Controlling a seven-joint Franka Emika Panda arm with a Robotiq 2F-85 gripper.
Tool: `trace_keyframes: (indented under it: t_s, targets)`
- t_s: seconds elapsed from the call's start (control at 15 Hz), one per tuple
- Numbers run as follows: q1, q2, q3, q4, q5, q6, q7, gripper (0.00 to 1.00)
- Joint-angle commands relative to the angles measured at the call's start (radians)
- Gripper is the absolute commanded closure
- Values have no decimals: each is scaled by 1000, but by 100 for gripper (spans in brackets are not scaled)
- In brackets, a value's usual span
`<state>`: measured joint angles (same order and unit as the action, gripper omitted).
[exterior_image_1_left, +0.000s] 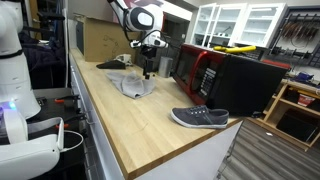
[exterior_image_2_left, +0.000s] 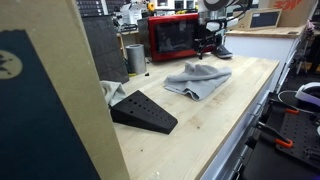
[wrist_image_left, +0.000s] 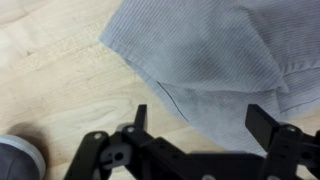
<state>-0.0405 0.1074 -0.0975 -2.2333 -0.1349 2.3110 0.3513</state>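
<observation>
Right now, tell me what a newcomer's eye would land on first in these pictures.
The end effector hangs open over a crumpled grey cloth in the middle of the wooden counter. A red microwave stands on the counter close by the cloth. A grey shoe lies alone near the counter's end.

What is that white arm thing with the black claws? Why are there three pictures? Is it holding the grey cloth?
It is a robot arm with a two-fingered claw, called a gripper. Two pictures come from cameras standing around the wooden counter. The third comes from a camera on the arm's wrist, looking down past the claw. On the counter lie a crumpled grey cloth, a grey shoe and a black wedge, with a red microwave at the back. The claw is open over the cloth and holds nothing.
</observation>
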Motion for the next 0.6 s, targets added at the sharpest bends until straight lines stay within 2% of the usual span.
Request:
trace_keyframes:
  t_s: [0.0, 0.47, 0.53]
  targets:
    - [-15, -16, -3, -54, 47, 3, -3, 0]
    - [-11, 15, 20, -78, 143, 55, -47, 0]
    - [-11, 19, 22, -78, 151, 59, -54, 23]
